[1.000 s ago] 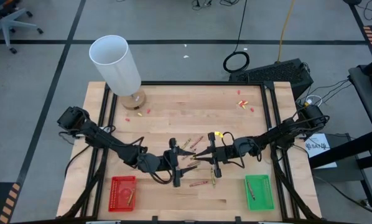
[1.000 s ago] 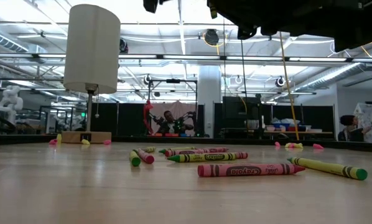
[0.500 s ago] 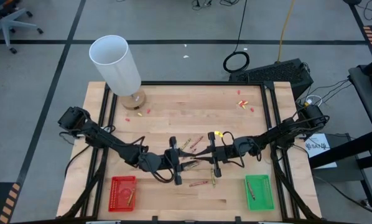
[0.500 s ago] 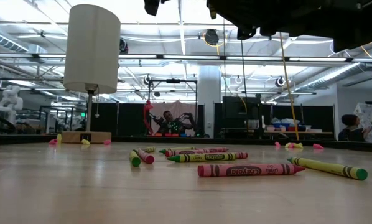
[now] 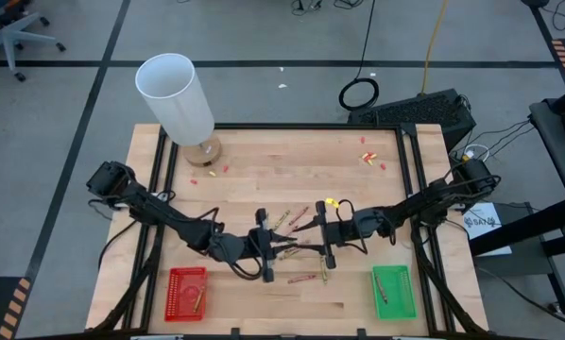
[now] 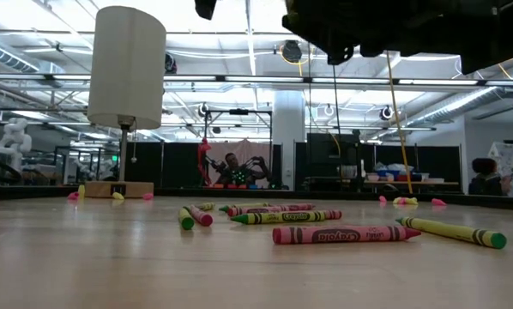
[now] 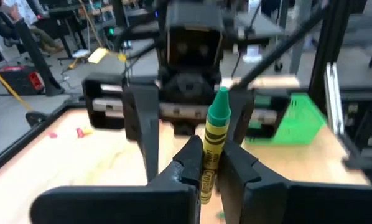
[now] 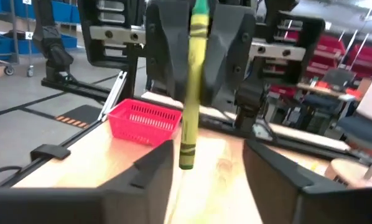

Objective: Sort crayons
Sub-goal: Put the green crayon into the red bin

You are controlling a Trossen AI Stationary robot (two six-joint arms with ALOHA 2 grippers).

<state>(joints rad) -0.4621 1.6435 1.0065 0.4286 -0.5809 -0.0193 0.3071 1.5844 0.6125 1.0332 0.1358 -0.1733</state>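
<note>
We see a wooden table (image 5: 264, 170) with a white lamp (image 5: 174, 94) at its far corner. Nearer than the lamp: red tray (image 5: 186, 292), green tray (image 5: 391, 291), loose crayons (image 6: 342, 233) on the wood between them. Above those, left gripper (image 7: 213, 167) pinches a green-tipped crayon (image 7: 212, 142); right gripper (image 8: 208, 155) faces it, fingers spread, clear of that crayon.
</note>
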